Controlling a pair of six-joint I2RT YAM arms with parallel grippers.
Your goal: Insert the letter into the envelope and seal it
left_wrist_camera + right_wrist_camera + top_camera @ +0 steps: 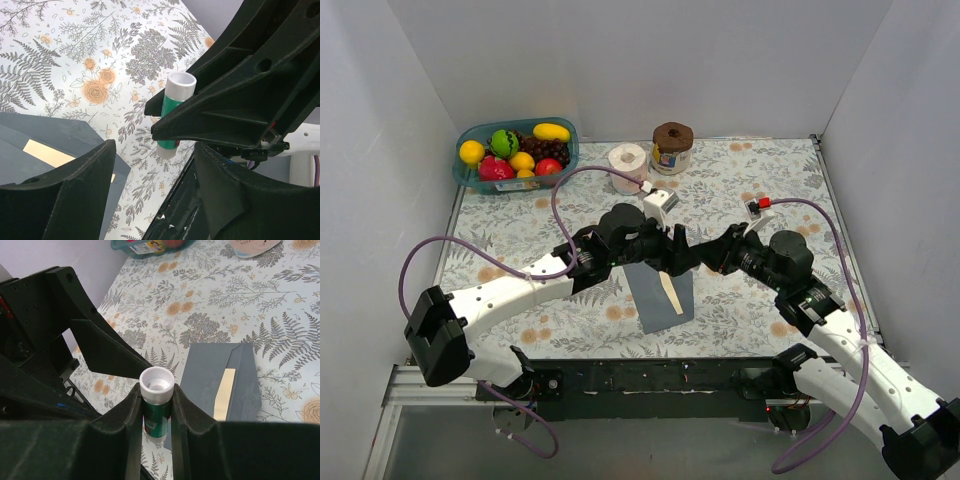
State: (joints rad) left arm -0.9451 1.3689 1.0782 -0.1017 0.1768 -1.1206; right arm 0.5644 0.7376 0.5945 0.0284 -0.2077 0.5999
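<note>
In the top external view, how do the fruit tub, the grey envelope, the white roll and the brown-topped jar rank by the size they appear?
1. fruit tub
2. envelope, partly hidden under the arms
3. white roll and brown-topped jar: they look about alike, so I do not rank them.

Arm links (510, 290): we see white shells, black joints.
Cables (554, 200): purple, looping.
Fingers (75, 200): matte black, perhaps plastic.
</note>
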